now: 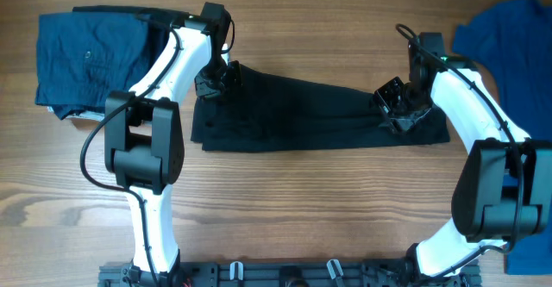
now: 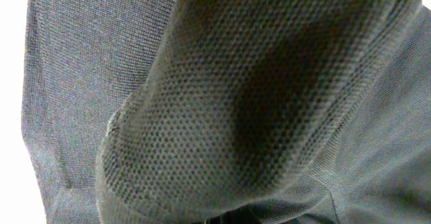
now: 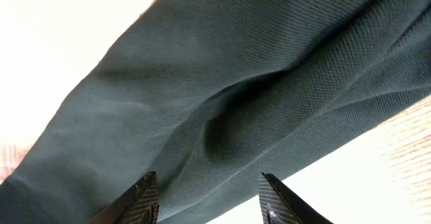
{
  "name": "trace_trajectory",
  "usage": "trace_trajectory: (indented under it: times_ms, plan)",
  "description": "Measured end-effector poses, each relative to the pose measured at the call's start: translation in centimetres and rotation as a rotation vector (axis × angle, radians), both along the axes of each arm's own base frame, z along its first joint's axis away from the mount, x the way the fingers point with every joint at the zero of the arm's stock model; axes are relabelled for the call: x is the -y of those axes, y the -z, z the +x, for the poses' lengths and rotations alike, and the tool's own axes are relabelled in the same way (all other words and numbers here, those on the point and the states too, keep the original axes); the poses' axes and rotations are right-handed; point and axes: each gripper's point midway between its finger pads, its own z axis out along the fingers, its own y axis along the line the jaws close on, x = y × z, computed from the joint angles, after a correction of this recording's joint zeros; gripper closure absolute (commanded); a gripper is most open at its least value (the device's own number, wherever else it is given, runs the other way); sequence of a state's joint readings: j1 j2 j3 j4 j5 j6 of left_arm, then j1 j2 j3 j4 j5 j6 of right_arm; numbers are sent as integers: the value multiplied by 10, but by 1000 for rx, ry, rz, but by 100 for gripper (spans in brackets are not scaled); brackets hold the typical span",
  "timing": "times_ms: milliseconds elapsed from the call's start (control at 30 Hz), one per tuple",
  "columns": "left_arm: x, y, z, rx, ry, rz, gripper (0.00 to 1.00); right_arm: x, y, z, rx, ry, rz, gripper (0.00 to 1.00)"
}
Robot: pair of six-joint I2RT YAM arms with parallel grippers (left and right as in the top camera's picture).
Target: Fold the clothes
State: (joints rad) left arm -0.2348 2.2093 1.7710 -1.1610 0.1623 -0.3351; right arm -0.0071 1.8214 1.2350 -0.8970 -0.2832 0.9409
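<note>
The wooden table [image 1: 285, 192] carries several garments. The largest in play is the black shirt [image 1: 310, 115], which lies across the middle as a long, narrow band running left to right, its sides already turned in. It looks a little wider at the left end and bunched at the right end.

A blue garment [image 1: 509, 28] is spread loose at the far right corner and appears unfolded. A navy garment [image 1: 78, 54] sits on a stack at the far left as a neat rectangle, so that piece looks done.

The left gripper [image 1: 216, 80] is at the shirt's left end, closed tight. Its wrist view is filled by a raised fold of black knit, so I judge it has the cloth pinched.

The right gripper [image 1: 395, 106] is at the shirt's right end. Its two fingertips [image 3: 143, 196] stand moderately apart just over the fabric, with nothing clamped between them.

As I read it, the lengthwise folds are finished. What remains for the shirt is a firm hold at the right end and the crosswise fold to shorten the band. The blue piece is not yet started.
</note>
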Motion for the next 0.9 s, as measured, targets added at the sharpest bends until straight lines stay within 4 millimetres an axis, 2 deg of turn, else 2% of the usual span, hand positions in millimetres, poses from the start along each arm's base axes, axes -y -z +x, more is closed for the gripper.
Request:
trace_trajectory:
  times_ms: [233,500,567,733,900]
  plan:
    - [0,0,0,0,0,0,93,0,15,-3,-2,47,4,59]
    - [0,0,0,0,0,0,93,0,14,2,17,58,6,60]
    - [0,0,0,0,0,0,93,0,14,2,15,58,6,64]
    - [-2,0,0,2,1,9,93,0,14,0,9,59,6,82]
    - [-3,0,1,4,1,15,93,0,14,2,14,70,7,89]
